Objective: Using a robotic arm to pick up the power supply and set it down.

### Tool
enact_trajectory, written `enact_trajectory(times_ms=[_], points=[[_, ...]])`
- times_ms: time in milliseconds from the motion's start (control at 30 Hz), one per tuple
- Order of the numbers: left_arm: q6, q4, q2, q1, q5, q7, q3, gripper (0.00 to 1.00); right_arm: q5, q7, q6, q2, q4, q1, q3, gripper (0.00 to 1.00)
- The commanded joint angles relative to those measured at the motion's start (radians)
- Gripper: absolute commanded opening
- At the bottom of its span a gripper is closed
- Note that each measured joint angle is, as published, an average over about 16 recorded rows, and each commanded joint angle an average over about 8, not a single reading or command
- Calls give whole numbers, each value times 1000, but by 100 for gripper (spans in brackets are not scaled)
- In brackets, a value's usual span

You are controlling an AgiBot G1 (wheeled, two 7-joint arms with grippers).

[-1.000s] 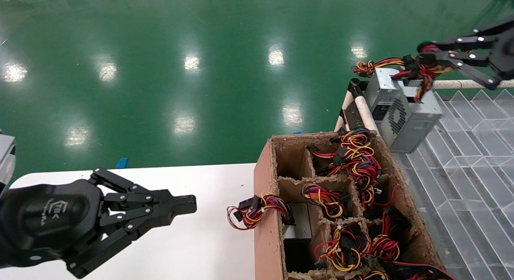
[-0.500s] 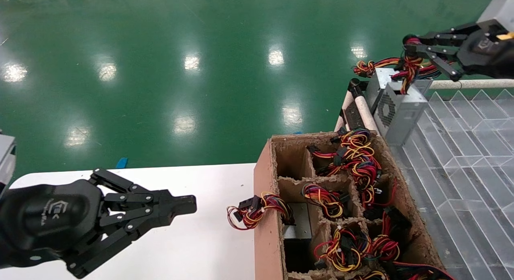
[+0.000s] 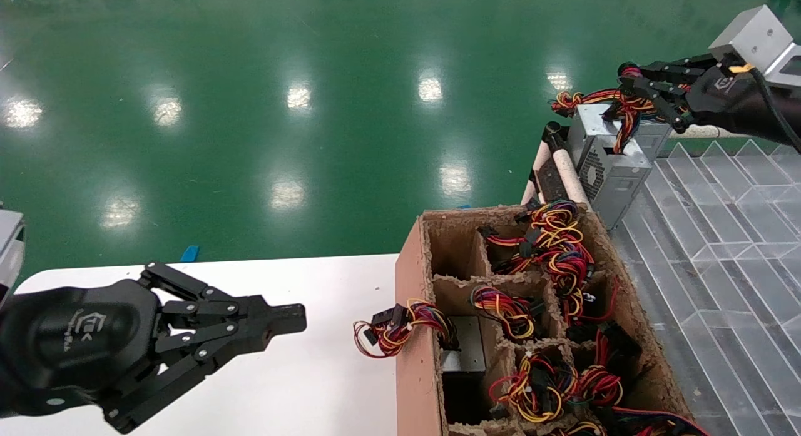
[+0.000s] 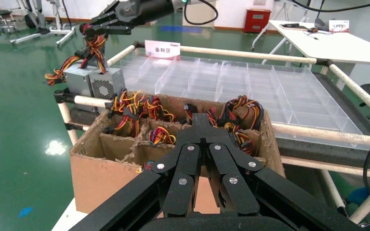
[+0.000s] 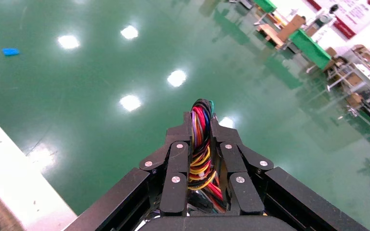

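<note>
While your right gripper (image 3: 629,79) pinches only the wire bundle (image 3: 616,104) at the upper right of the head view, the power supply (image 3: 610,164) sits tilted at the corner of the clear divided tray (image 3: 719,248), against the white rail (image 3: 566,170). Watch that hold: the wires could slide through the fingers, or the box could swing and catch the rail or topple toward the cardboard box (image 3: 416,311). Your left gripper (image 3: 275,320), pressed together, idles over the white table (image 3: 313,373) at lower left.
</note>
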Motion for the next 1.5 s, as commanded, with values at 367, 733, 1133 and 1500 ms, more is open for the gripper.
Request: enact_trajectory(times_ms=[367, 733, 1133, 1500], points=[[0, 0, 0, 0, 0, 0, 0, 0, 2, 13, -13, -10, -7, -14, 1, 100], [0, 0, 0, 0, 0, 0, 0, 0, -8, 37, -109, 2, 7, 9, -6, 100], [0, 0, 0, 0, 0, 0, 0, 0, 63, 65, -229, 33, 47, 17, 35, 100], [0, 0, 0, 0, 0, 0, 0, 0, 155, 203, -244, 69, 271, -134, 47, 100]])
